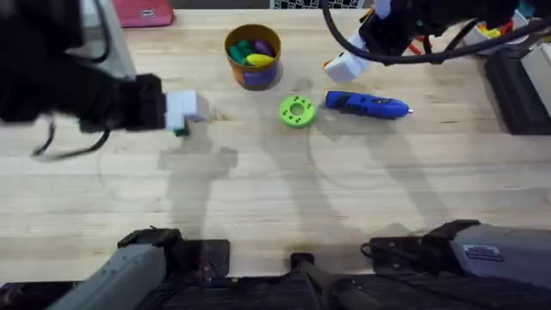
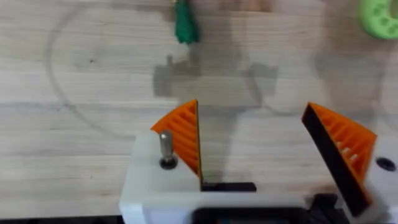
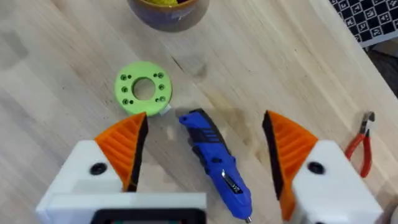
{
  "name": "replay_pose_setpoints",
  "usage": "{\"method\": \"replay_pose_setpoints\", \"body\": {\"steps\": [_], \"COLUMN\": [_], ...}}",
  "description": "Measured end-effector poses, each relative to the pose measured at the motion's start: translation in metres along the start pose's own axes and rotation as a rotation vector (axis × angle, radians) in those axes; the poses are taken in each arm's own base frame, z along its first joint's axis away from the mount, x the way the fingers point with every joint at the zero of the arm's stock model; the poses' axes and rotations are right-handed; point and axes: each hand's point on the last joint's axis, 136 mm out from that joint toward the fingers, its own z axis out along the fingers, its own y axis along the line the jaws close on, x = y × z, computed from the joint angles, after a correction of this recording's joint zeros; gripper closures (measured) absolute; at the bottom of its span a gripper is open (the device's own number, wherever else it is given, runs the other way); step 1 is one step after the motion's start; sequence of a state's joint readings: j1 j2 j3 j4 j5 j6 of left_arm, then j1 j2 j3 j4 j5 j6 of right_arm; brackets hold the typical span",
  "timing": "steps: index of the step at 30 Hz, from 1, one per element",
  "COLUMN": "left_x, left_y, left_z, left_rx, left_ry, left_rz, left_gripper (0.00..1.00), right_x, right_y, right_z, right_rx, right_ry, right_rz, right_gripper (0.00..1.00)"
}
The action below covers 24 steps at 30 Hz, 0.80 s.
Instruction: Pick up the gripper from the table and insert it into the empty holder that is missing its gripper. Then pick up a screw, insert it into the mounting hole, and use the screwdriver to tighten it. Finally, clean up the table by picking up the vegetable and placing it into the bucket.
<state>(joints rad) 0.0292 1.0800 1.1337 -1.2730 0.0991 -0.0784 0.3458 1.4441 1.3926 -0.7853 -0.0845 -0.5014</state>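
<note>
Wooden table (image 1: 258, 198) overhead, your left gripper (image 1: 191, 110) over the vegetable (image 1: 180, 130), bucket (image 1: 252, 57) behind, screwdriver (image 1: 368, 105) beside green disc (image 1: 297, 111), left wrist fingers (image 2: 180, 134) spread, screw (image 2: 166, 149) upright, right gripper (image 3: 205, 155) released over the screwdriver.

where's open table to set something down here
The wide bare wood between the arm bases and the green disc is free. It is crowded near the bucket, disc and screwdriver, and around the vegetable under the left gripper.
</note>
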Motion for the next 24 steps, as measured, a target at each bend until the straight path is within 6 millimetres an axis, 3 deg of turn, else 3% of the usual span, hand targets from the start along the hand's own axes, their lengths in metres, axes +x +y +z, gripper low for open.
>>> {"method": "replay_pose_setpoints", "body": {"steps": [12, 19, 24], "left_x": [-0.063, -0.051, -0.051], "left_y": [0.041, 0.075, 0.079], "left_z": [0.093, 0.139, 0.169], "left_rx": [-0.142, -0.181, -0.181], "left_ry": [0.213, 0.344, 0.371], "left_rz": [-0.132, -0.216, -0.218], "left_gripper": [0.016, 0.016, 0.015], "right_x": [0.001, 0.001, 0.001], "right_y": [0.001, 0.001, 0.001], "right_z": [0.000, 0.000, 0.000], "right_rx": [-0.002, -0.003, -0.003], "right_ry": [0.004, 0.005, 0.005], "right_rz": [0.001, 0.001, 0.001], "right_gripper": [0.007, 0.009, 0.007]}}
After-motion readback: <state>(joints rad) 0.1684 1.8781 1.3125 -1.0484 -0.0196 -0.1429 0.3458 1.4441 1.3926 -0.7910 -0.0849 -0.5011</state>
